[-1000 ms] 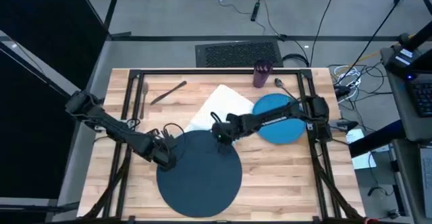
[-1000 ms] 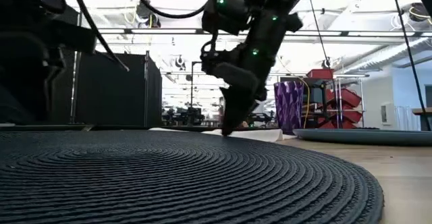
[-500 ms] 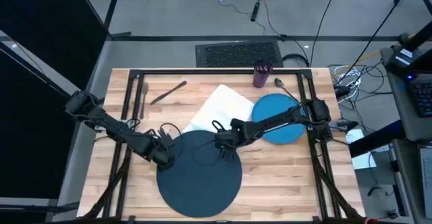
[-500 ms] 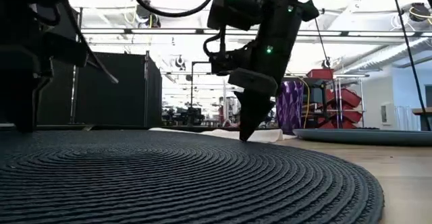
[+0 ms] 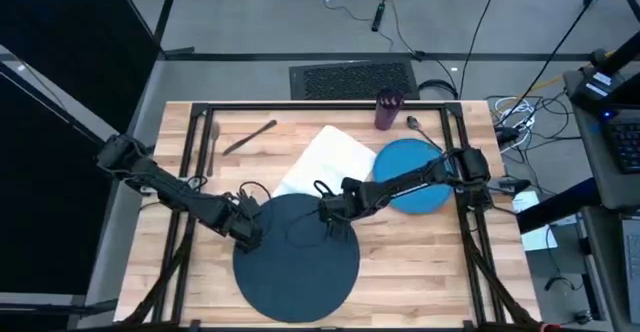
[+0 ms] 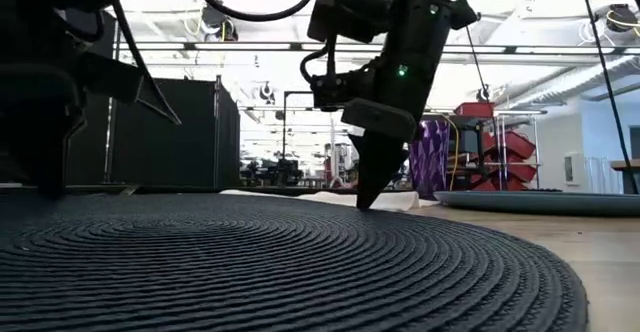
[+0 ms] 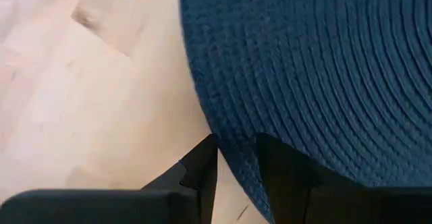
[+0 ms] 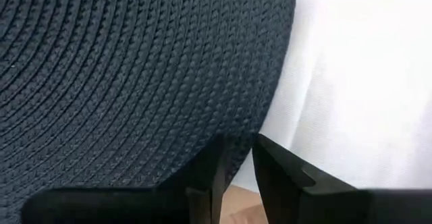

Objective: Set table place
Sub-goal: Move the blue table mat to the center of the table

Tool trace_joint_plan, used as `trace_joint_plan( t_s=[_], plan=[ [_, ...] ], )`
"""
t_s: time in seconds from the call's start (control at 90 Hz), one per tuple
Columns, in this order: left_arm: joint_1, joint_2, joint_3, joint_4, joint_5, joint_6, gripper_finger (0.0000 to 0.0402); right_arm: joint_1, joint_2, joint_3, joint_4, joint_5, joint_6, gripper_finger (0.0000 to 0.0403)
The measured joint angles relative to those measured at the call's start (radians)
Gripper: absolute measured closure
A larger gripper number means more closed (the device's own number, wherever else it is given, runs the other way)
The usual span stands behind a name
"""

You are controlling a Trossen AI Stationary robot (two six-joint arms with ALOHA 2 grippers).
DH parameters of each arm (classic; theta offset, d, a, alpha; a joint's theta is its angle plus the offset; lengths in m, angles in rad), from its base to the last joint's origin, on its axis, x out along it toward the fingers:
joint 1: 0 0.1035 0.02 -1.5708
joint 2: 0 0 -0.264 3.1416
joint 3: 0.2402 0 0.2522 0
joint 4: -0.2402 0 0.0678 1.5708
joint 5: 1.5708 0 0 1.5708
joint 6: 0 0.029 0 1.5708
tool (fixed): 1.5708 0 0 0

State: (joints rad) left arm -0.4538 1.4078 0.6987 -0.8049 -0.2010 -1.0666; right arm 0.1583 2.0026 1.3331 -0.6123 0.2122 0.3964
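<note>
Right claw (image 5: 328, 212) stayed clamped on navy disc (image 5: 296, 257) rim at 1 o'clock (napkin (image 5: 326, 160) touching there). Left claw (image 5: 250, 234) edged inward, pinching rim at 10 o'clock.

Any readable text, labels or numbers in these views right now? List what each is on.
None can be read.
Placemat, napkin, plate, cup: no print shows on them.
Both arms: only green lights in the low view, no lettering legible.
Room behind the table: any signs too small to read.
</note>
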Motion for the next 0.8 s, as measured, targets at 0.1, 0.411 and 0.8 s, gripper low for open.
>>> trace_joint_plan(
  t_s=[0.1, 0.411, 0.8],
  plan=[
    [0.013, 0.0, 0.001, -0.009, -0.064, 0.001, 0.0311, 0.005, 0.0, 0.0, -0.001, 0.0, -0.013, 0.0342],
    [-0.003, -0.21, 0.09, -0.32, -0.327, 0.001, 0.0311, 0.024, -0.132, 0.0, -0.108, 0.107, 0.005, 0.0342],
    [-0.216, -0.681, -0.151, -0.118, -0.57, -0.371, 0.0311, 0.195, -0.399, -0.39, 0.14, 0.378, 0.345, 0.0342]
  ],
)
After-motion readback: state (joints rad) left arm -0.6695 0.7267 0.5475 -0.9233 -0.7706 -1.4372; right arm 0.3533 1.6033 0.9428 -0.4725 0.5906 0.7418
